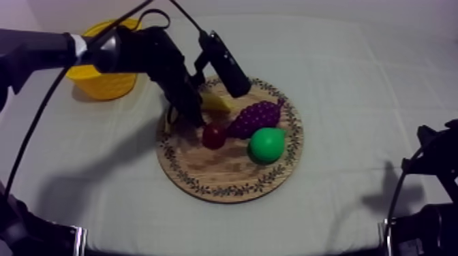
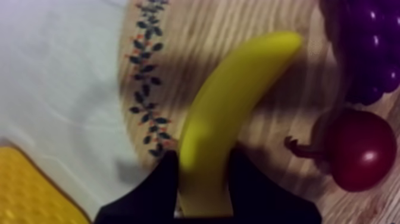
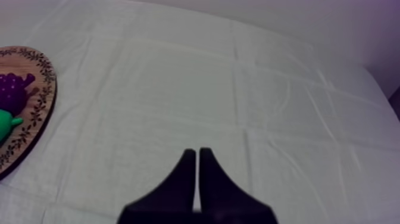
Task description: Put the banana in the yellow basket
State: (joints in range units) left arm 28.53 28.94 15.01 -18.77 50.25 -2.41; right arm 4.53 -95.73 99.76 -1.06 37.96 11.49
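Our left gripper [image 2: 203, 162] has its two black fingers closed round the near end of the curved yellow toy banana [image 2: 238, 89], one finger on each flank. From the grip, the banana's long axis runs straight away from the gripper across the wood and bends toward the bunch of purple grapes [image 1: 255, 117]. We cannot tell whether it rests on the wood or is just clear of it.

In the top view this grip is at the upper left part of the round wooden board with the patterned rim [image 1: 225, 193], which lies at the frame's centre. The small red fruit [image 1: 213, 136] is just beside the fingers and the green pear [image 1: 266, 144] is further right.

The yellow basket [image 1: 102, 83] stands at the upper left of the frame, off the board on the left arm's side. We judge the carry to be up and to the left.

Our right gripper [image 3: 196, 156] is closed on nothing, its fingers together as a wedge over bare grey-white cloth [image 3: 178, 89], well apart from the fruit. We can read no brand, label or writing.
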